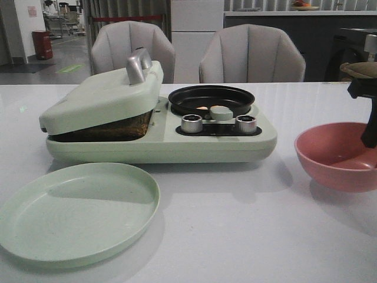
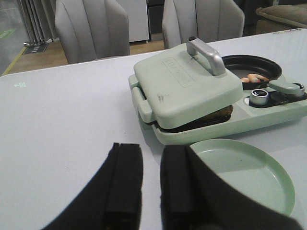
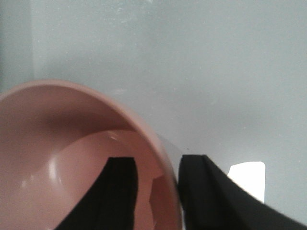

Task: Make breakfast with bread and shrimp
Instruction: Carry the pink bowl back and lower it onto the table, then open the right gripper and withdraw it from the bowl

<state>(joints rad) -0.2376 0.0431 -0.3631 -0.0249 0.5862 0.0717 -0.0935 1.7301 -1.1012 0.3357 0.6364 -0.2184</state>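
The bread [image 1: 112,127] shows as a brown edge in the gap under the nearly closed lid [image 1: 100,97] of the pale green breakfast maker [image 1: 177,147]; it also shows in the left wrist view [image 2: 218,114]. Small pale orange shrimp [image 1: 211,108] lie in the maker's black round pan [image 1: 212,97], also seen in the left wrist view [image 2: 254,78]. My left gripper [image 2: 151,146] is empty with a narrow gap, well above the table in front of the maker. My right gripper [image 3: 156,160] is open astride the rim of a pink bowl [image 3: 72,143], one finger inside and one outside.
An empty pale green plate [image 1: 76,212] lies at the front left, close to the maker. The pink bowl [image 1: 336,156] stands on the table at the right, with my right gripper [image 1: 370,138] at its far right side. Two silver knobs [image 1: 191,124] sit on the maker's front. Chairs stand behind the table.
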